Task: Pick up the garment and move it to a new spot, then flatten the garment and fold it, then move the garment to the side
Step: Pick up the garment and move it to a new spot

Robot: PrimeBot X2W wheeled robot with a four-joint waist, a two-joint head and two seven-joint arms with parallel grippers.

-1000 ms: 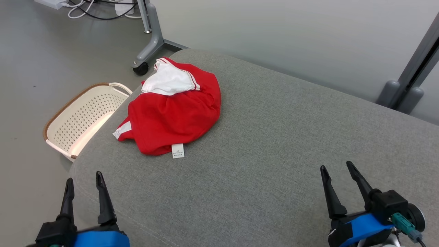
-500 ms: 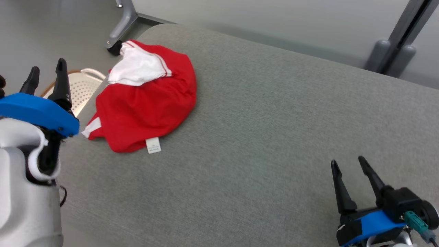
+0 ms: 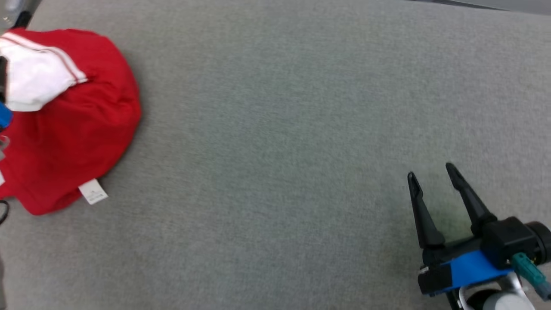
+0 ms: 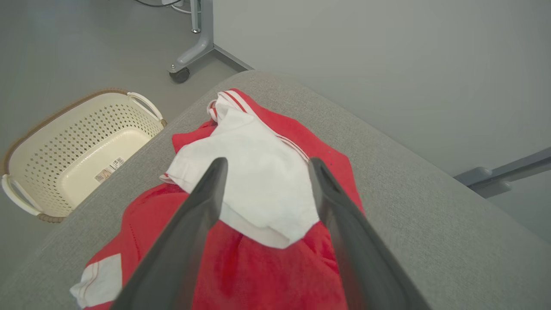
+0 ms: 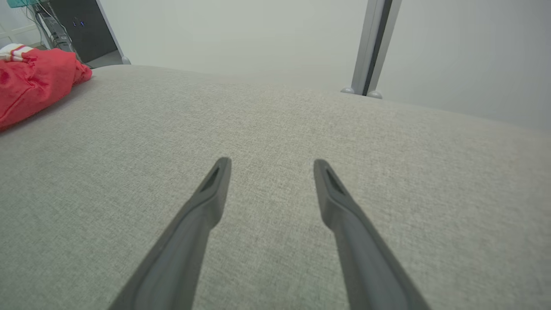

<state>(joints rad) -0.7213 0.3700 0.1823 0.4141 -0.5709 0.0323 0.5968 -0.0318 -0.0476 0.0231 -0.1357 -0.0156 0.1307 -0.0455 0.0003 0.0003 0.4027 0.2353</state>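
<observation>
The left gripper (image 4: pixel 267 165) has its fingers spread wide over the white panel of a crumpled red garment with red-and-white striped trim (image 4: pixel 258 193); whether they touch the cloth cannot be told. The right gripper (image 3: pixel 431 172) also has its fingers spread, with nothing between them, low over the bare grey fabric-covered counter (image 3: pixel 275 129) and well apart from the garment. The garment lies near the counter's left end, with a small white care label (image 3: pixel 92 191) at its near edge. Beside that end, a cream perforated plastic basket (image 4: pixel 64 142) stands on the floor.
</observation>
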